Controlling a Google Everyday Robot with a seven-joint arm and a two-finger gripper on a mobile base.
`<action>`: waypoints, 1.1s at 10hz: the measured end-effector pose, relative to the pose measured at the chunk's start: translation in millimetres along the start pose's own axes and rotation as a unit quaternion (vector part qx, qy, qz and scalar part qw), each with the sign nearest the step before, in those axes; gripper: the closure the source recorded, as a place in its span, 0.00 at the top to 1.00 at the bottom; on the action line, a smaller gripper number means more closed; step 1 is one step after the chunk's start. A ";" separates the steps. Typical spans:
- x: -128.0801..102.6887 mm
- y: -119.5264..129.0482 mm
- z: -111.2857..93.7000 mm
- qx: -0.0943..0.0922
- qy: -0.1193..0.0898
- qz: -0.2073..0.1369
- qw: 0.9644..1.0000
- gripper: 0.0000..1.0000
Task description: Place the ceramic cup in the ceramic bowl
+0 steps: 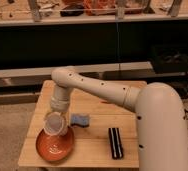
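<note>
The ceramic cup [55, 124] is a small pale whitish-pink round cup, held tilted with its rim facing the camera, just above the far edge of the ceramic bowl. The ceramic bowl [53, 146] is a wide shallow orange-red bowl at the front left of the wooden table. My gripper [56, 118] hangs down from the arm over the bowl and is part open at the cup, mostly hidden behind it.
A small blue-grey lump [80, 120] lies just right of the cup. A black rectangular object [115, 142] lies at the front right of the wooden table [94, 102]. Dark shelving with clutter stands behind the table.
</note>
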 end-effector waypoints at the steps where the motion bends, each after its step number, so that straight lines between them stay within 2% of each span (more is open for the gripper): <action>1: 0.0 -0.4 0.0 -0.001 0.000 0.000 1.000 0.18; 3: 0.5 -0.2 -0.1 -0.001 0.001 0.002 1.000 0.18; 8: 0.9 -0.8 0.6 -0.003 0.005 0.010 1.000 0.54; 9: 1.2 -0.4 1.0 -0.003 0.005 0.013 1.000 0.57; 11: 1.8 -0.2 1.0 -0.004 0.007 0.017 1.000 0.51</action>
